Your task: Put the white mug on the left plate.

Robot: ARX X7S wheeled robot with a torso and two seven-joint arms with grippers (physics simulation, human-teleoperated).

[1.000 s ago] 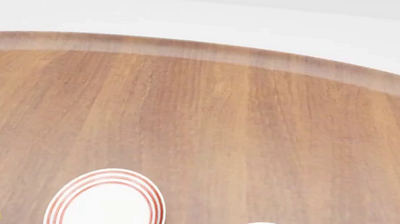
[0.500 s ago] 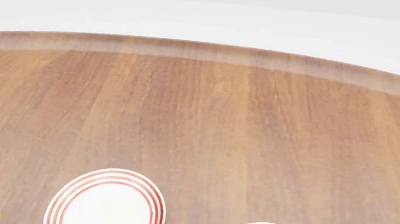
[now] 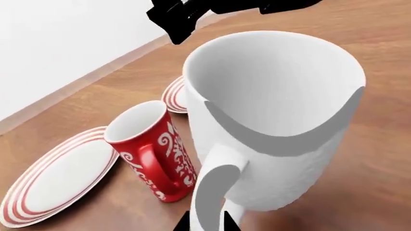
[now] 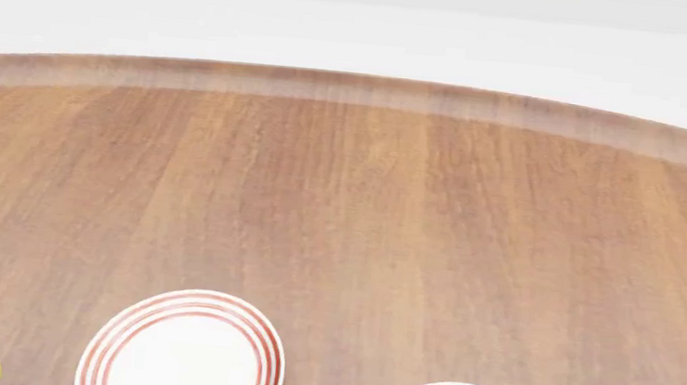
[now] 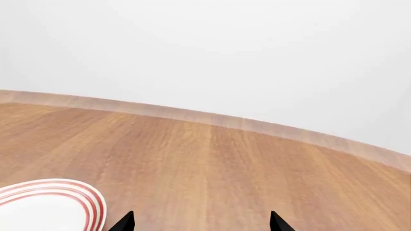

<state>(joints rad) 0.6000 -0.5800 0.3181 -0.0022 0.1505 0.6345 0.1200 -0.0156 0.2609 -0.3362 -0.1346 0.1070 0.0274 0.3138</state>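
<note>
- Right now the white mug (image 3: 276,120) stands upright on the wooden worktop (image 4: 355,212), filling the left wrist view, handle towards the camera.
- Left tool (image 3: 207,224): only dark tips show beside the handle, so I cannot tell how wide it is.
- Red mug (image 3: 151,149) sits just beside the white one, a ringed plate (image 3: 55,180) near it.
- Left plate (image 4: 184,351) lies bare in the head view.
- Right tool (image 5: 200,222) hangs spread apart, gripping nothing.

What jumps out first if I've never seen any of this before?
The big white mug fills the left wrist view, standing on the wooden table right next to a smaller red mug with white swirls. Beside them lies a red-ringed plate. From the head view, two such plates sit at the table's near edge.
</note>
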